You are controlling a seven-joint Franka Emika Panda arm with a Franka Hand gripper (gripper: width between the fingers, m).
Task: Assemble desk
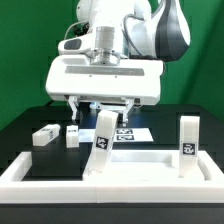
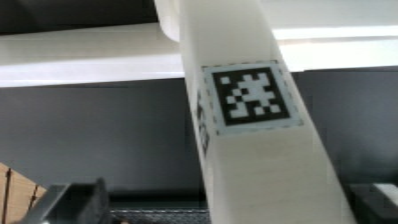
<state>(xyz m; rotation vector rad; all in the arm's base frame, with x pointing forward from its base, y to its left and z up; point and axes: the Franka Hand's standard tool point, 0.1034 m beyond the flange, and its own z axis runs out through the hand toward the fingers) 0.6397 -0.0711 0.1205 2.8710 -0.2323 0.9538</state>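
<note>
The desk's flat white slab [image 1: 140,160] lies at the front inside the raised rim. Two tagged leg blocks stand upright on it, one at the exterior view's left [image 1: 103,140] and one at its right [image 1: 188,138]. Two more leg blocks [image 1: 45,136] [image 1: 72,135] lie loose on the black table at the left. My gripper [image 1: 104,108] hangs open just over the top of the left upright leg, jaws wide and apart from it. In the wrist view that leg [image 2: 249,110] runs between my spread fingers [image 2: 75,205] without touching them.
The long white raised border rim [image 1: 60,180] runs along the front and sides of the slab. The marker board [image 1: 128,131] lies flat on the table behind the upright legs. A green wall stands behind the arm.
</note>
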